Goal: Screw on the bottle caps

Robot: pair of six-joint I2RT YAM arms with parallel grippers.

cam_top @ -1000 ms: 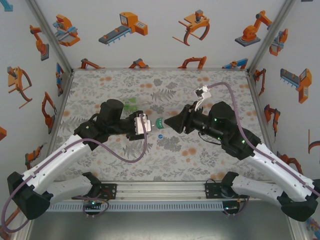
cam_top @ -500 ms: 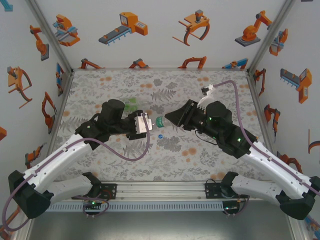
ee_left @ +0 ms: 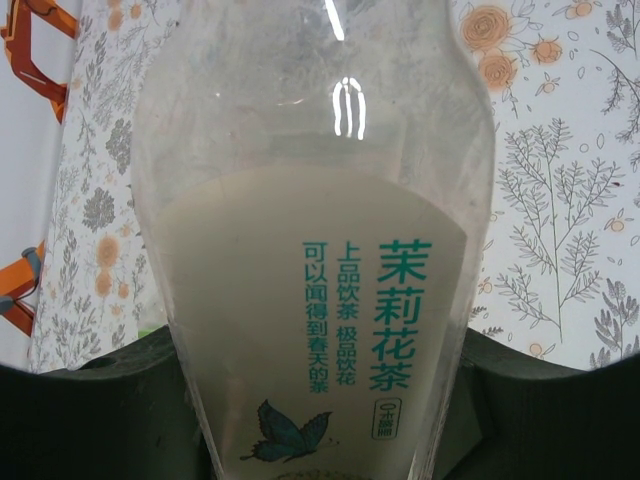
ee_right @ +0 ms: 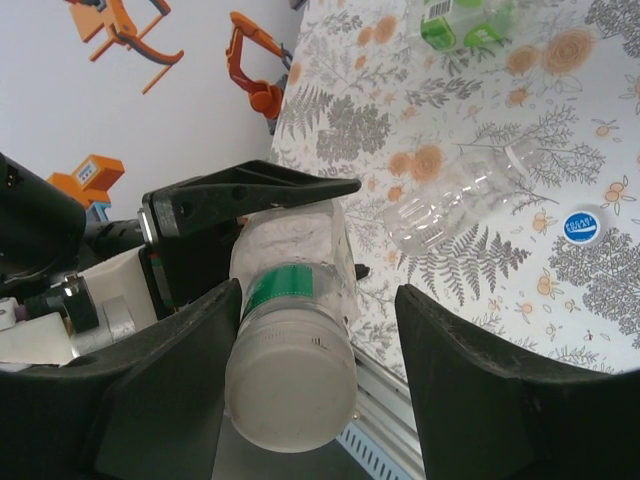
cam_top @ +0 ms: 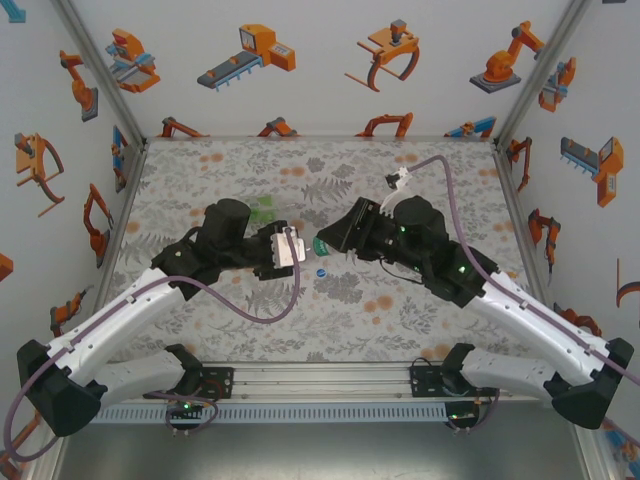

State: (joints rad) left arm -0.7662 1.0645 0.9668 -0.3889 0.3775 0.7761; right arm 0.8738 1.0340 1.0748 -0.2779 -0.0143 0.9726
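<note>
Left claw (cam_top: 288, 250) clamped around a labelled bottle (ee_left: 310, 200) above the tabletop (cam_top: 400, 180) | whitish cap (ee_right: 292, 385) sits on its neck | right claw (cam_top: 322, 240) straddles that cap, fingers parted, gap on one side | blue cap (cam_top: 320, 270) lies on the tabletop nearby | second bottle (cam_top: 264, 208) lies beyond the left arm

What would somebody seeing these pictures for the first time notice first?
Most striking is the clear bottle with green writing, clamped in the left pincer over the middle of the table. Its whitish cap points at the right pincer, whose jaws stand open around that cap. Next, a loose blue cap lies on the table near a second clear bottle lying on its side.
</note>
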